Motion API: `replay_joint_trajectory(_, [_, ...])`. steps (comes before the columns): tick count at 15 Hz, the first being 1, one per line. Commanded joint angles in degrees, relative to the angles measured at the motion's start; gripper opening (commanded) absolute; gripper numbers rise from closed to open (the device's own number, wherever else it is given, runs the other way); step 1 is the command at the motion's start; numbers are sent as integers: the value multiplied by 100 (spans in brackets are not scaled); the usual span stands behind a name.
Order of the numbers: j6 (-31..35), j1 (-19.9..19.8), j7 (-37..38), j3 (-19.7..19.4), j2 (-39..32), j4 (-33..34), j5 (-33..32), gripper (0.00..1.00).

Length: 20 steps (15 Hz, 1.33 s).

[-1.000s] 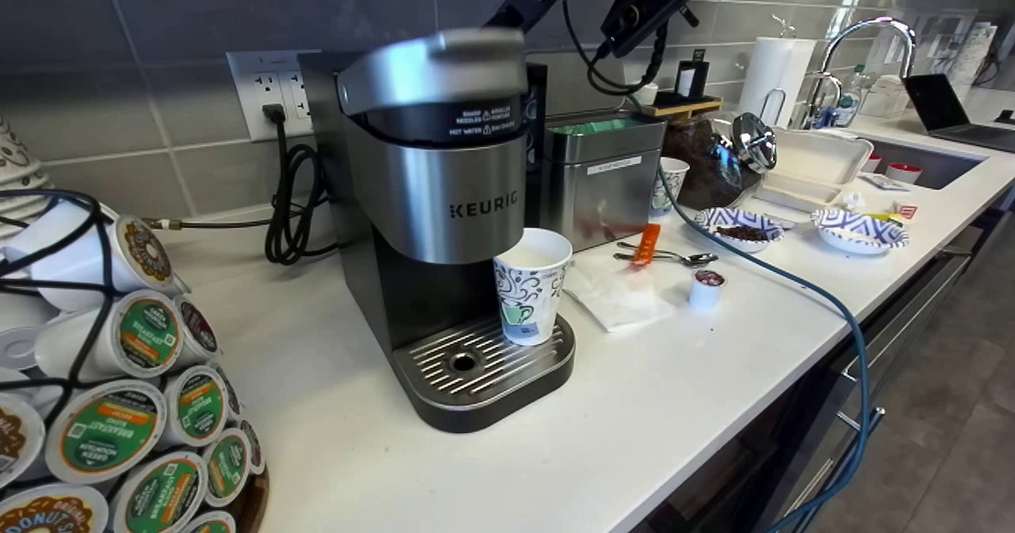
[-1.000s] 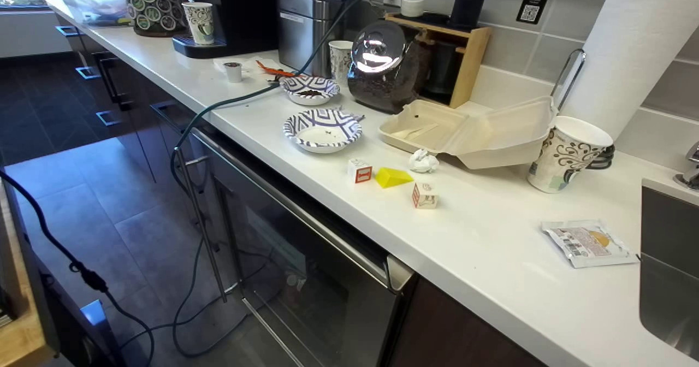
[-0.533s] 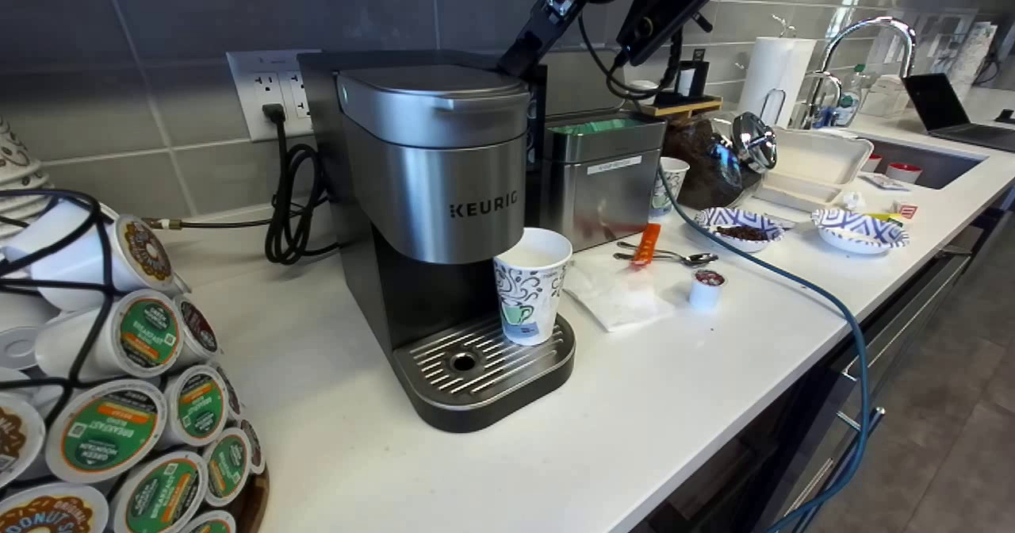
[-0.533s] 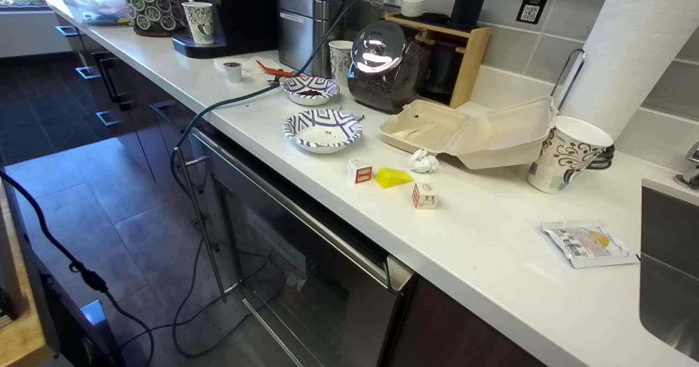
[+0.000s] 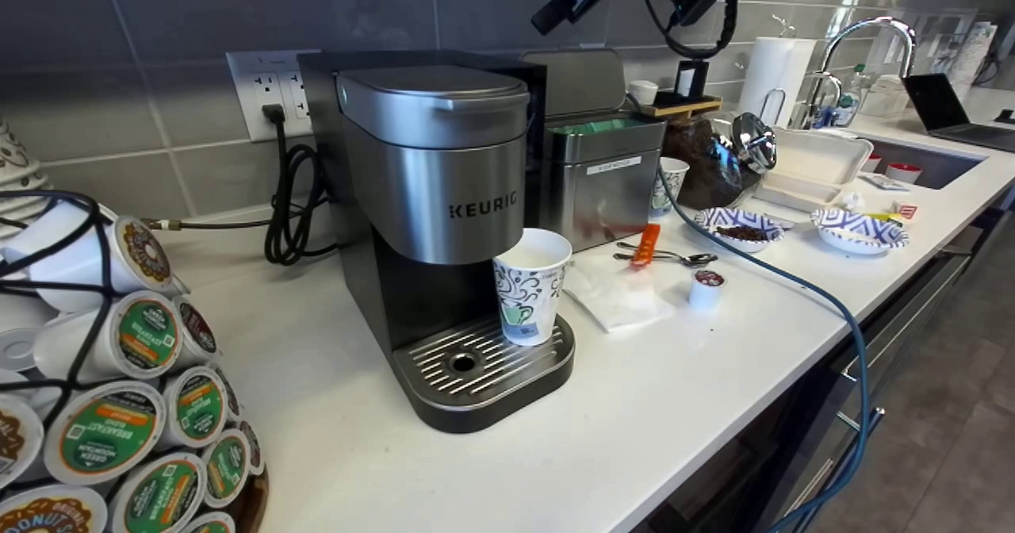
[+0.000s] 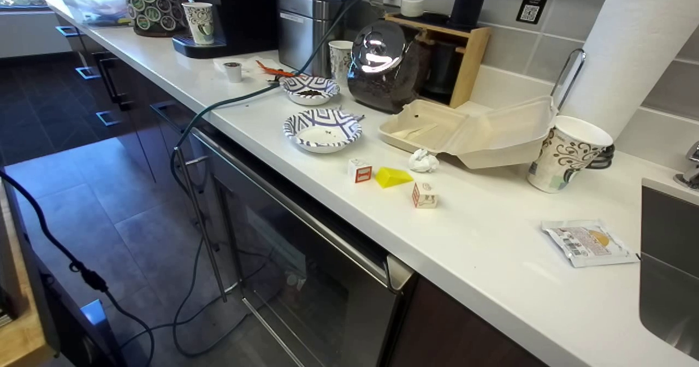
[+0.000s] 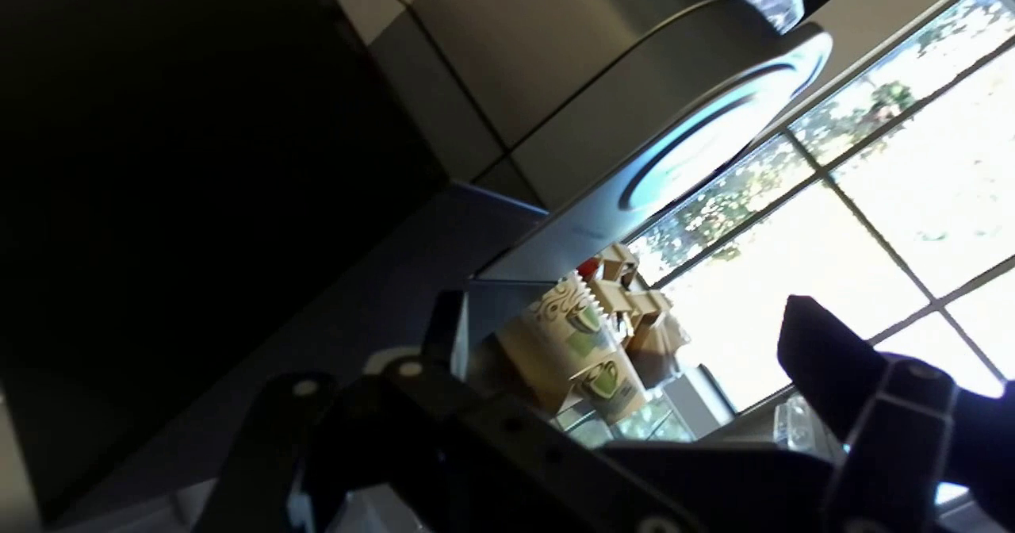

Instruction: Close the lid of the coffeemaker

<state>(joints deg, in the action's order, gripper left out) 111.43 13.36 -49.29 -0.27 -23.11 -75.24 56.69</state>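
Note:
The coffeemaker (image 5: 440, 200) is a tall silver Keurig brewer on the counter. Its silver-grey lid (image 5: 444, 109) lies down flat on the body, with no gap showing. In an exterior view the coffeemaker (image 6: 248, 20) is dark and its top is cut off. In the wrist view the lid (image 7: 698, 136) lies beyond the fingers, with its top face lit by glare. My gripper (image 5: 559, 13) is above and to the right of the lid, apart from it. In the wrist view the gripper's fingers (image 7: 622, 327) stand wide apart with nothing between them.
A paper cup (image 5: 533, 287) stands on the drip tray. A metal bin (image 5: 607, 176) with a raised lid is right beside the brewer. A rack of coffee pods (image 5: 119, 406) stands at the left. A blue cable (image 5: 833, 303) crosses the counter. A pod (image 5: 706, 289) sits near the napkin.
One second ago the lid was raised and blurred; half a second ago it was down with the finger at its right edge. My gripper has since moved up and right, off it.

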Motion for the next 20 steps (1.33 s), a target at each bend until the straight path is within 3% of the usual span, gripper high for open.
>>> replay_joint_trajectory(1, [1441, 35, 408, 359, 851, -1397, -296, 100])
replay_joint_trajectory(6, [3621, 195, 1542, 884, 1598, -2846, -628, 100])
replay_joint_trajectory(7, [4023, 477, 1744, 696, 1751, -3157, -608, 100])
replay_joint_trajectory(12, [6101, 939, 3345, 726, 2524, -4746, -1377, 100])
replay_joint_trajectory(13, [6484, 642, 3830, 1038, 2650, -5077, -1798, 100])
replay_joint_trajectory(16, [7395, 324, 4568, 1036, 2993, -6094, -2724, 100])
replay_joint_trajectory(17, [7757, 208, 4724, 1013, 3127, -6458, -2930, 100])
replay_joint_trajectory(18, [8178, 9, 4414, 1131, 3270, -6808, -2643, 100])
replay_joint_trajectory(19, [7749, 330, 4350, 981, 2792, -6011, -2551, 100])
replay_joint_trajectory(20, [8007, -14, 4946, 1073, 2927, -6397, -3232, 100])
